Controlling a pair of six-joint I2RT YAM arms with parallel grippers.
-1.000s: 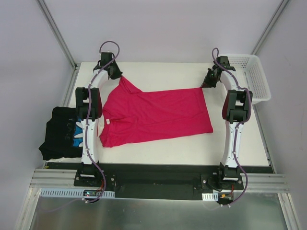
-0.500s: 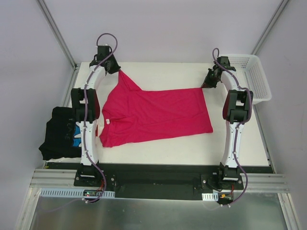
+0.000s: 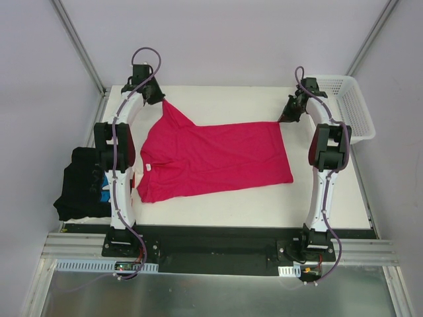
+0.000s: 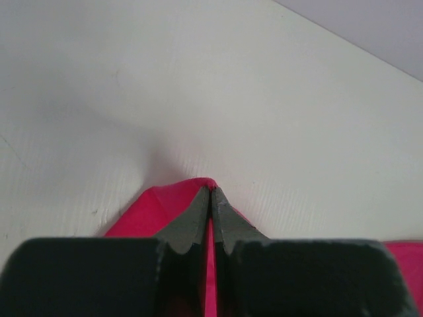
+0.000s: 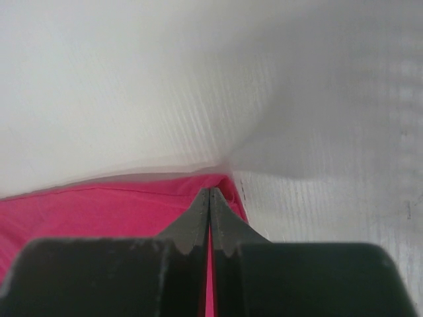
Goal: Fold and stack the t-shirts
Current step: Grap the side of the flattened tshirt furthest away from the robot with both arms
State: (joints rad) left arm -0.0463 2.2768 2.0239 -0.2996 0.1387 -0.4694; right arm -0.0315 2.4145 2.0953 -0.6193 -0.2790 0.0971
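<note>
A crimson-pink t-shirt (image 3: 215,158) lies spread across the white table (image 3: 225,99). My left gripper (image 3: 160,99) is shut on its far left sleeve tip, pulled out toward the back left corner; pink cloth (image 4: 158,208) shows pinched between the fingers (image 4: 192,218). At the shirt's far right corner my right gripper (image 3: 285,116) is shut on the hem corner (image 5: 228,188). A black t-shirt with blue-and-white print (image 3: 82,181) lies folded at the table's left edge, partly behind my left arm.
A white lattice basket (image 3: 347,105) stands at the back right corner, just right of my right arm. Bare table shows behind the shirt and along its near side. Metal frame posts rise at both back corners.
My left gripper has drawn the sleeve tip a little farther toward the back left, stretching it. The right gripper and the shirt's body have barely moved.
</note>
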